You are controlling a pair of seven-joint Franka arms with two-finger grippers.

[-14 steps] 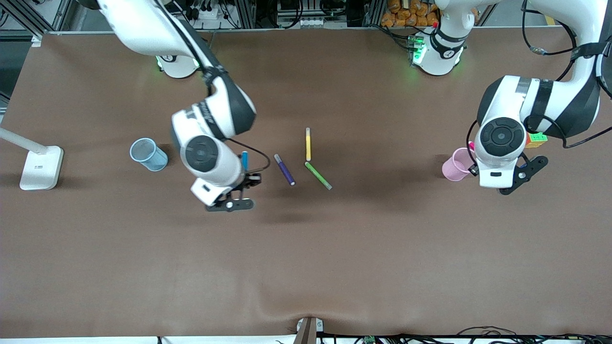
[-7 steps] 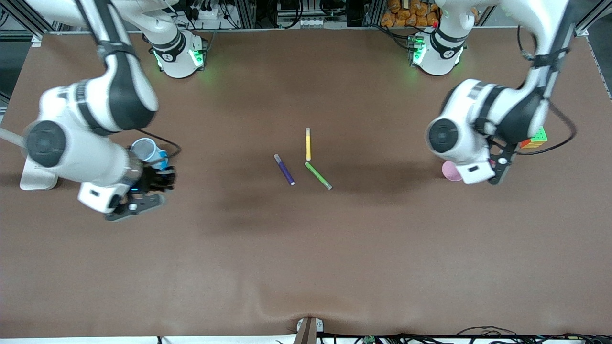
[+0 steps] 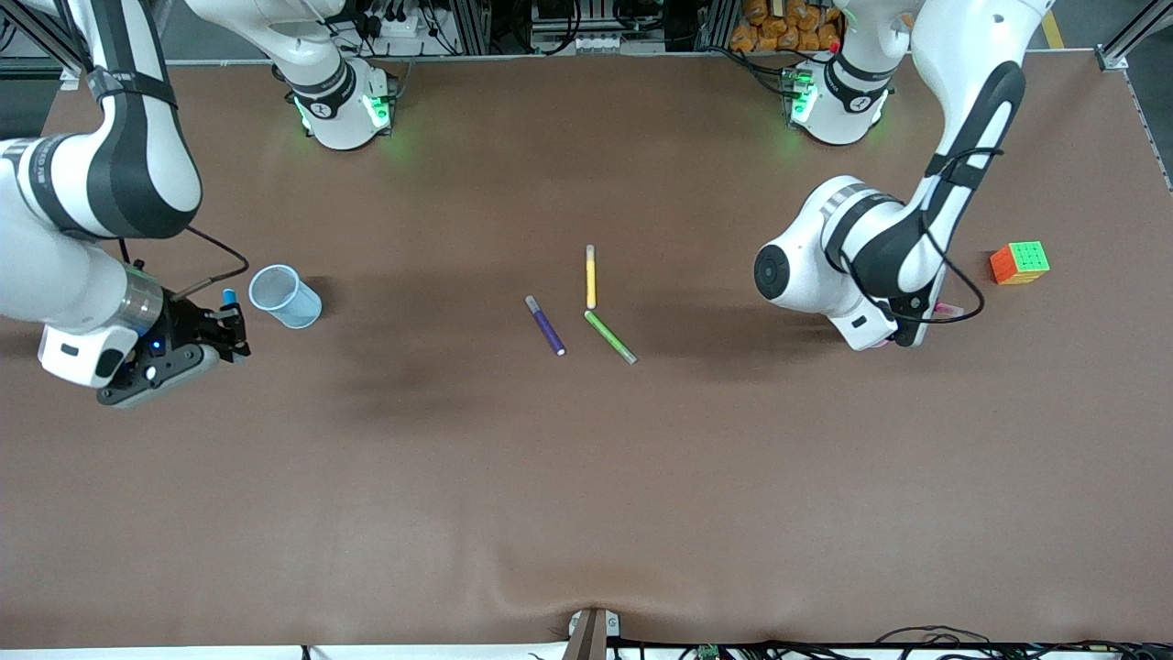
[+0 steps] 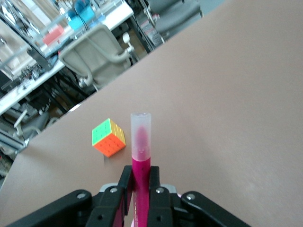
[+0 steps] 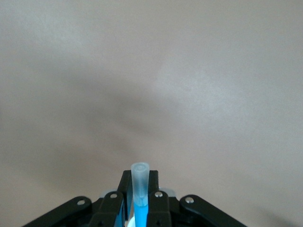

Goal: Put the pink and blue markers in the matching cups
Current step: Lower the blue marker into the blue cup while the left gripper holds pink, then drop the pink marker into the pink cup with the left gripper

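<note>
My right gripper point(image 3: 227, 323) is shut on the blue marker point(image 3: 228, 297) and holds it just beside the light blue cup point(image 3: 285, 296), toward the right arm's end of the table. In the right wrist view the blue marker point(image 5: 140, 179), pale end out, stands between that gripper's point(image 5: 140, 185) fingers. My left gripper point(image 3: 924, 318) is shut on the pink marker point(image 3: 948, 310). In the left wrist view the pink marker point(image 4: 141, 142) is clamped in that gripper point(image 4: 141, 174). The pink cup is hidden under the left arm.
A dark purple marker point(image 3: 545, 325), a yellow marker point(image 3: 590, 277) and a green marker point(image 3: 609, 336) lie at mid-table. A colour cube point(image 3: 1019, 262) sits near the left arm's end, and it also shows in the left wrist view point(image 4: 109, 137).
My right gripper carried the blue marker from mid-table, past the blue cup, toward the right arm's end. My left arm swung over the pink cup, which is now covered.
</note>
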